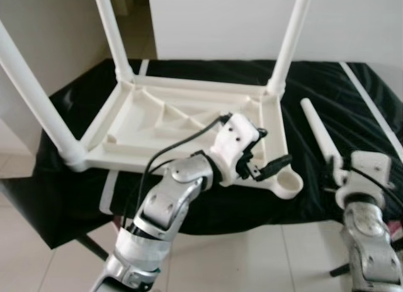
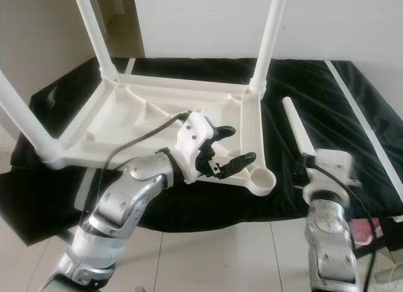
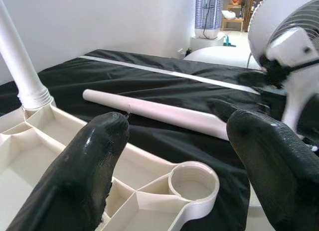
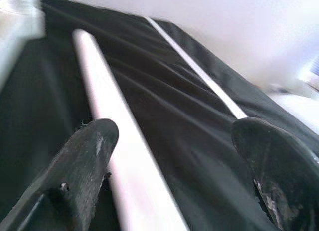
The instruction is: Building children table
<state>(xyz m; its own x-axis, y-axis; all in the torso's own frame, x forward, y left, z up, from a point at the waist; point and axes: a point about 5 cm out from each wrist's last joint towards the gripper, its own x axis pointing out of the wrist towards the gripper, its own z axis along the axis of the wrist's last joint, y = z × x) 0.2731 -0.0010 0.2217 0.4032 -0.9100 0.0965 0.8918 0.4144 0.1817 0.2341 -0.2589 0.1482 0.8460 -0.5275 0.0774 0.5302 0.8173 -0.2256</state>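
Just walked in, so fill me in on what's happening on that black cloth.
A white plastic children's table lies upside down on the black cloth with three white legs fitted. The round corner socket nearest the robot is empty. The left gripper hovers open beside that socket, holding nothing. The fourth loose white leg lies on the cloth to the right, and the right gripper is open at its near end, not yet closed on it.
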